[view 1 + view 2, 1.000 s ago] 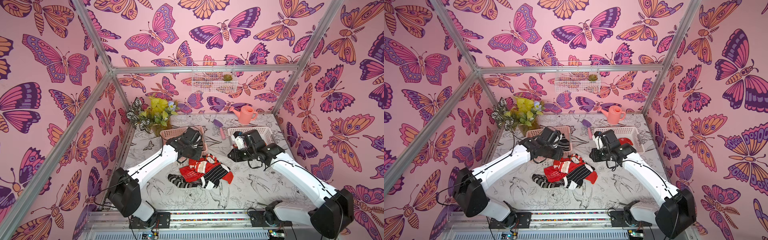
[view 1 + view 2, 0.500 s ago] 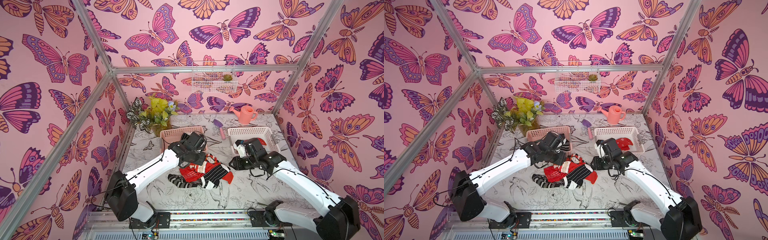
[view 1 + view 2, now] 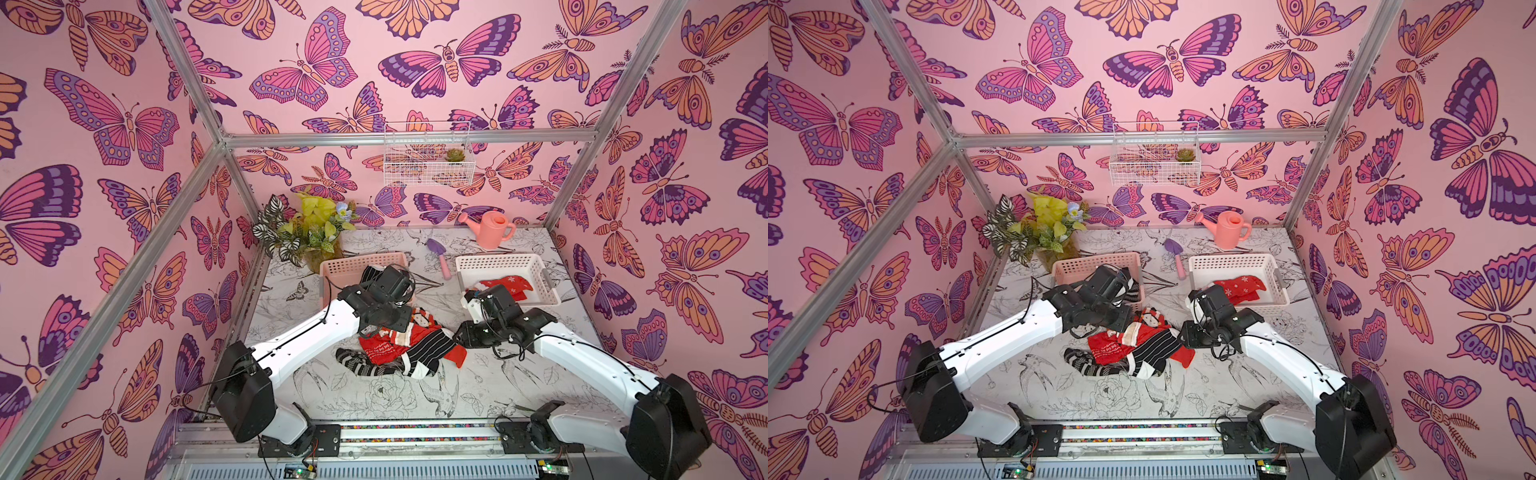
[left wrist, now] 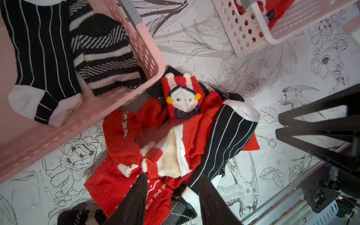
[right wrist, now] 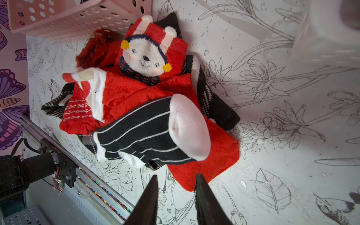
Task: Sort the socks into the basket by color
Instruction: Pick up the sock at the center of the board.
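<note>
Butterfly-print pink walls (image 3: 104, 232) close in your floral-patterned table (image 3: 374, 399). Your unsorted socks (image 3: 405, 349) lie heaped in one pile at the middle of the table. The pile has red ones, among them a sock with a white bunny face (image 4: 183, 97). They are tangled with a black pinstriped sock (image 4: 229, 136) that has a white toe, and black-and-white patterned fabric shows underneath.

Near the far edge, left of the middle, your pink basket (image 3: 345, 266) holds black-and-white socks (image 4: 44, 58). Near the far edge toward the right corner, the white basket (image 3: 498, 262) holds red socks (image 3: 509, 284).

Your left gripper (image 4: 171, 177) hangs over the left part of the pile. Its fingers are spread apart with nothing clamped between them, and red fabric lies below the gap. Your right gripper (image 5: 176, 175) sits at the pile's right side, just beside a flat red sock (image 5: 204, 161). Its fingers are likewise parted and empty.
</note>
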